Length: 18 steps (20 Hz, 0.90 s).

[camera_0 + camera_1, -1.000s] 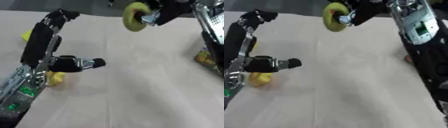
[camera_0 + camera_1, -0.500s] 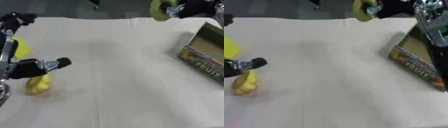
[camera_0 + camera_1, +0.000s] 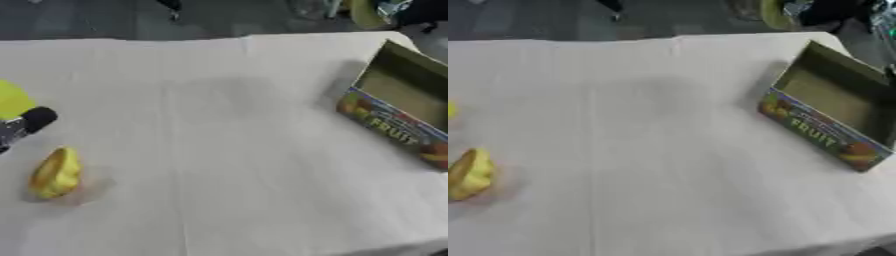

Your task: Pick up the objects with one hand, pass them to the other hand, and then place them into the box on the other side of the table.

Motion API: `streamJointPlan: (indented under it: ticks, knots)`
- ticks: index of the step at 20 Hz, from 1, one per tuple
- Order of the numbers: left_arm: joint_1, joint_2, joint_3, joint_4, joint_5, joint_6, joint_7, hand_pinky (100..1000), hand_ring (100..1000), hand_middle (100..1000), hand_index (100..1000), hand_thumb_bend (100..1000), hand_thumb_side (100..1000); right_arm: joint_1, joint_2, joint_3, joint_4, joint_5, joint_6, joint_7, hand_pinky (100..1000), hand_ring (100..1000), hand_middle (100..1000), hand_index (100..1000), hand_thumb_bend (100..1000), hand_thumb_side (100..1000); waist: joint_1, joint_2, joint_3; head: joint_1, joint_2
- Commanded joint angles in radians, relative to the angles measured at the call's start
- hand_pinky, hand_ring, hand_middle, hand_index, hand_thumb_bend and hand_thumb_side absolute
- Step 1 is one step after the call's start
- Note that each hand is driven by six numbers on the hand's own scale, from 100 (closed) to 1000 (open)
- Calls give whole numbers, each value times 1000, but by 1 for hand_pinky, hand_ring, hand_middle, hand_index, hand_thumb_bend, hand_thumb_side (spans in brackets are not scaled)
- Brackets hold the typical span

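Observation:
My right hand [image 3: 830,8] is at the top right edge, beyond the table's far side, shut on a yellow-green round object [image 3: 366,13]. It is held above and behind the open box [image 3: 833,102], which has FRUIT printed on its front wall and looks empty inside. A yellow fruit-shaped object [image 3: 56,173] lies on the cloth at the left. Another yellow-green object [image 3: 11,99] shows at the left edge. Of my left hand [image 3: 31,120] only a black tip shows, just above the yellow object and apart from it.
A white cloth [image 3: 219,150] covers the table. Its far edge runs along the top, with dark floor behind it. The box stands near the table's right edge.
The camera has swung right, bringing the box fully into view and pushing my left arm out of frame. My right hand still holds the yellow-green object, now beyond the box's far side.

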Motion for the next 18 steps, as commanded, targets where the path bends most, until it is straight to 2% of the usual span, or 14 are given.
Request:
streamJointPlan:
  ticks: [1,8,18]
  knots:
    - [28,53,63,-17,75,17,90,681,643,602,782,1000,795,10,-61,-41,35,41,-13,-12,647,659,358,518,100,100,16,-4,3,-4,3]
    - [98,67,152,-17,120,19,238,680,640,598,778,1000,779,77,-77,-76,126,88,-25,-35,650,659,359,517,100,100,19,-1,9,-3,1]
    - [123,70,198,-17,106,14,291,683,644,601,775,1000,774,123,-60,-106,244,110,-19,-74,647,660,357,515,100,100,30,1,11,-14,-28]
